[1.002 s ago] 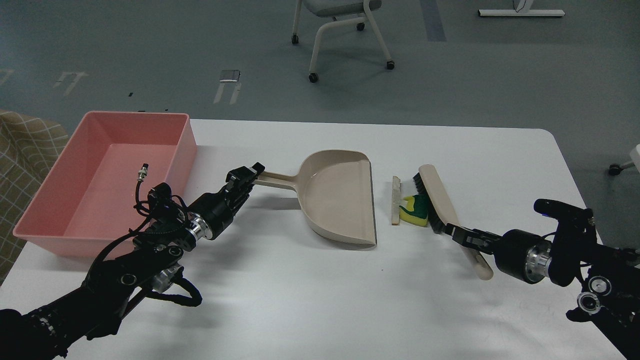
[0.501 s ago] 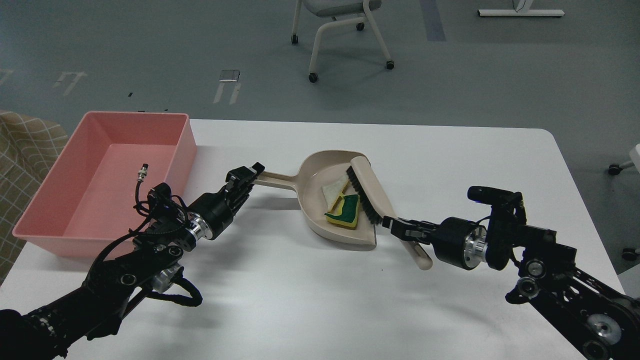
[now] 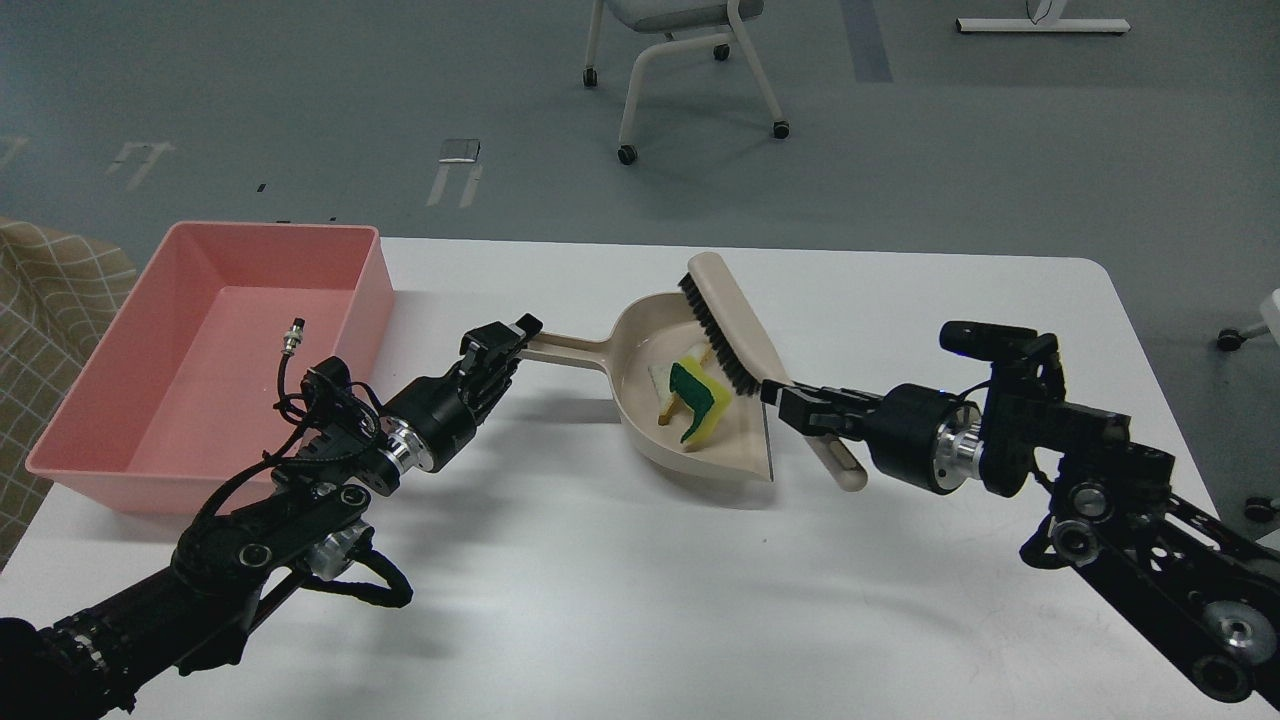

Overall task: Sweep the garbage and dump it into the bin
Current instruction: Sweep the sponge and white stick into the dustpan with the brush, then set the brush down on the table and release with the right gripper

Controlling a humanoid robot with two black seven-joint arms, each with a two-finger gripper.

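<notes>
The yellow sponge chunk with a dark green top (image 3: 700,403) and the thin whitish bread-like slice (image 3: 663,383) lie inside the beige dustpan (image 3: 722,452), which is lifted and tilted. My left gripper (image 3: 512,342) is shut on the dustpan's long handle (image 3: 570,349). My right gripper (image 3: 790,400) is shut on the beige hand brush (image 3: 735,325), whose black bristles are raised clear of the scraps in the pan. The pink bin (image 3: 120,420) stands at the table's left end, to the left of my left gripper.
The white table (image 3: 620,600) carries everything. A rolling chair (image 3: 680,60) stands on the floor beyond the table's far edge. A checked cloth (image 3: 50,300) shows left of the bin.
The dustpan has lifted and tilted, shifting slightly right. The brush has moved up and left over the pan, and the sponge now stands on edge against the bread slice.
</notes>
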